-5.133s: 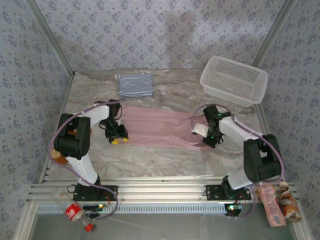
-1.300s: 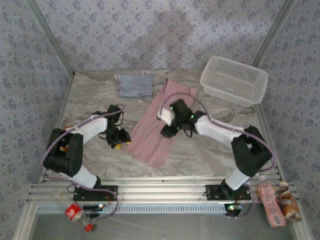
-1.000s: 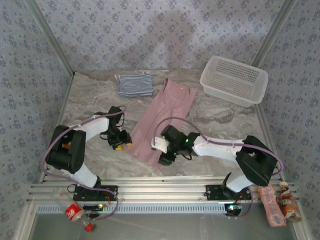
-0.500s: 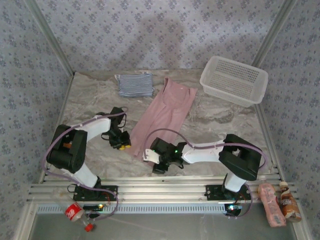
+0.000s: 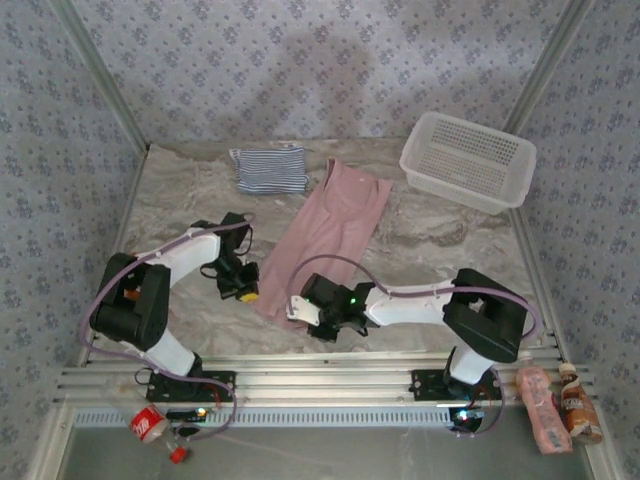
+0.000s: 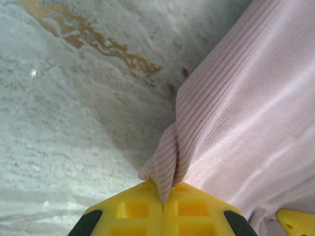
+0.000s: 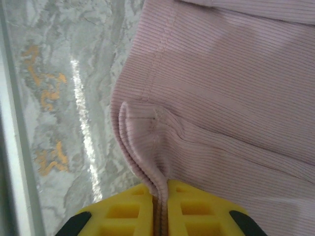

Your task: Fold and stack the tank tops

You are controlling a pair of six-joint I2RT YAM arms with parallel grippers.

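Left gripper [image 6: 162, 199] clamped tight on a pinch of the pink tank top [image 5: 325, 235] at its near-left edge. Right gripper [image 7: 158, 194] closed on a fold at the near hem. Pink top lies diagonally mid-table. Striped tank top [image 5: 270, 169] sits folded, far left. Glossy marble-look tabletop [image 5: 180, 210], floral grey wallpaper [image 5: 300, 60] on 3 sides, white basket [image 5: 467, 160] far right.
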